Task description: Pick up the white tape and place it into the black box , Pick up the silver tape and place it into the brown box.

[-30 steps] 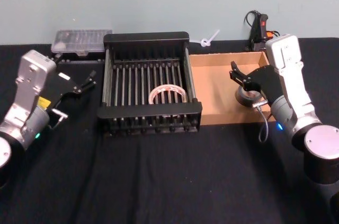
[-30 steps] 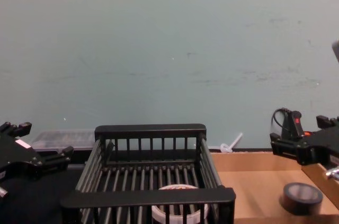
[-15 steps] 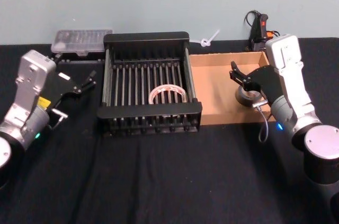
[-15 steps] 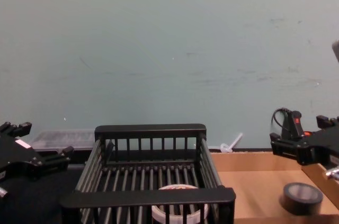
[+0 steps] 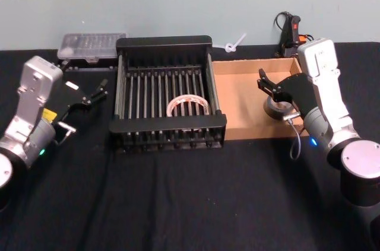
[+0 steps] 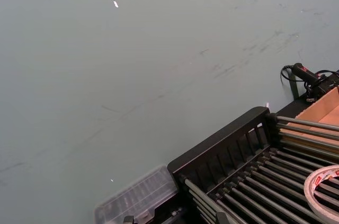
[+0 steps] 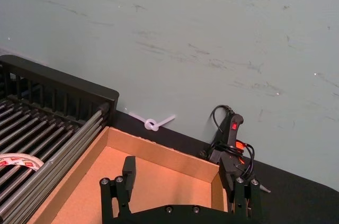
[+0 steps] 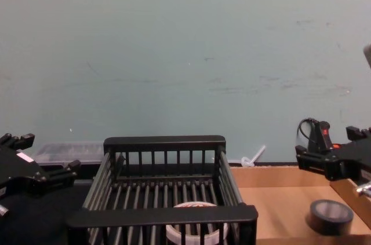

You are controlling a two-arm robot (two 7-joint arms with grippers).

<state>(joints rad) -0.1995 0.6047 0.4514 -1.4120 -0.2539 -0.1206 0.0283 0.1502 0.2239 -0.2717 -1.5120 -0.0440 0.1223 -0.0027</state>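
While both rolls lie in their boxes, the entry reads as follows.

Item 1: white tape (image 5: 187, 105), flat on the slatted floor of the black box (image 5: 163, 43), towards its near side.

Item 2: silver tape (image 5: 278, 109), flat on the floor of the brown box (image 5: 237, 88), near its right wall and free of any grip.

Item 3: right gripper (image 5: 270, 89), jaws spread wide, poised above and just left of the silver tape, not touching it.

Item 4: left gripper (image 5: 95, 93), jaws parted and empty, parked left of the black box, near a clear plastic case (image 5: 90, 45) at the far left.

Handling note, as a judgement: the placing looks complete, and both arms are already parked and still. In any further move done well, the right gripper lifts straight up with jaws kept wide, clearing the tray's right wall before swinging away, so the roll is neither nudged nor dragged.
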